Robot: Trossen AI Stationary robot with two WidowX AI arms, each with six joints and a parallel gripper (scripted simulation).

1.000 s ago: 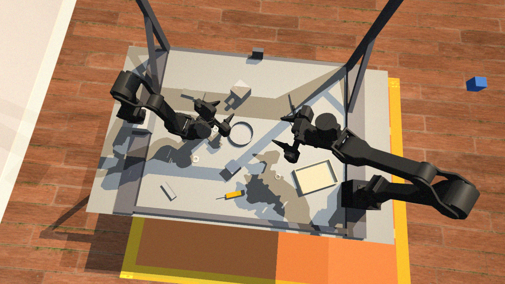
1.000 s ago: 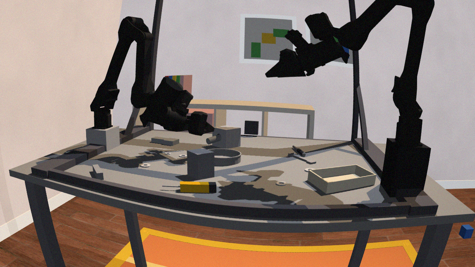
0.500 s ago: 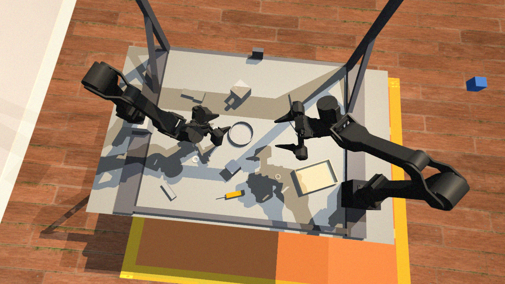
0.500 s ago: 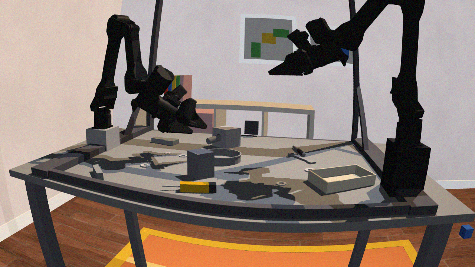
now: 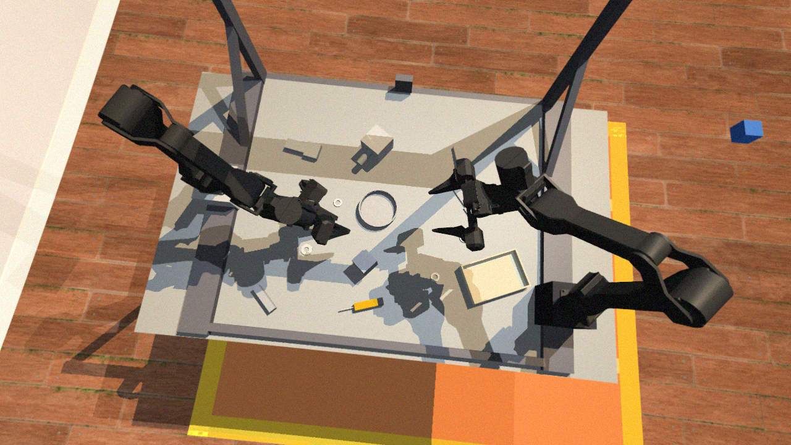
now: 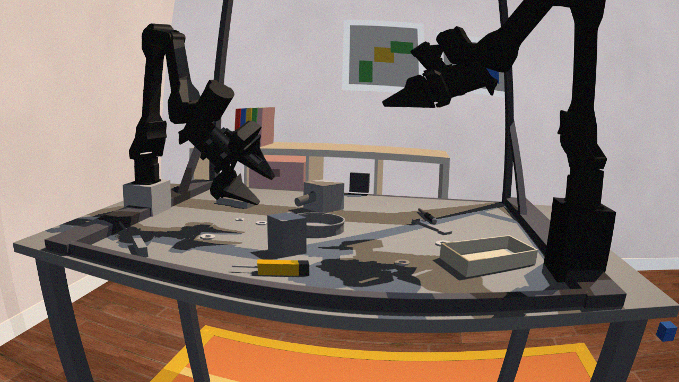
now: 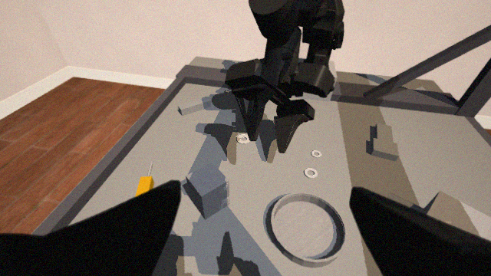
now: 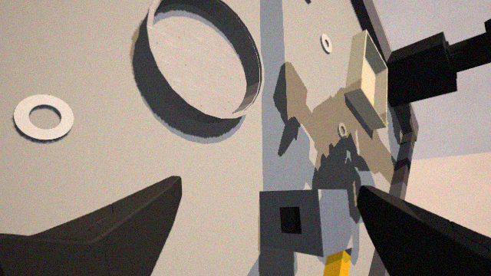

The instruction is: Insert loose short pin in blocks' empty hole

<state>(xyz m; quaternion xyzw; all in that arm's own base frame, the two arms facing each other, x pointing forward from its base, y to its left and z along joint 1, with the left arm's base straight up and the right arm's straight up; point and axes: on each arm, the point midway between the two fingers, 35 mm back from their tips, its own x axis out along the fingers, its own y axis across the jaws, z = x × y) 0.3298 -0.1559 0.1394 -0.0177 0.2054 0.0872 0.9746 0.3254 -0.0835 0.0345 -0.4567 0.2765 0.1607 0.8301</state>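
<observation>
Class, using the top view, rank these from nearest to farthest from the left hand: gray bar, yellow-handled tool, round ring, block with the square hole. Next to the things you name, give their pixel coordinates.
Left hand [image 5: 431,211] [image 6: 398,77] [image 7: 265,185]:
1. Round ring [image 5: 358,211] [image 6: 327,230] [image 7: 314,263] [image 8: 161,92]: picture-left of it
2. Block with the square hole [image 5: 365,259] [image 6: 286,235] [image 7: 211,192] [image 8: 308,226]: lower left
3. Yellow-handled tool [image 5: 366,304] [image 6: 278,267] [image 7: 144,185] [image 8: 335,264]: below the block
4. Gray bar [image 5: 264,298] [image 6: 139,244] [image 7: 193,108]: far lower left
</observation>
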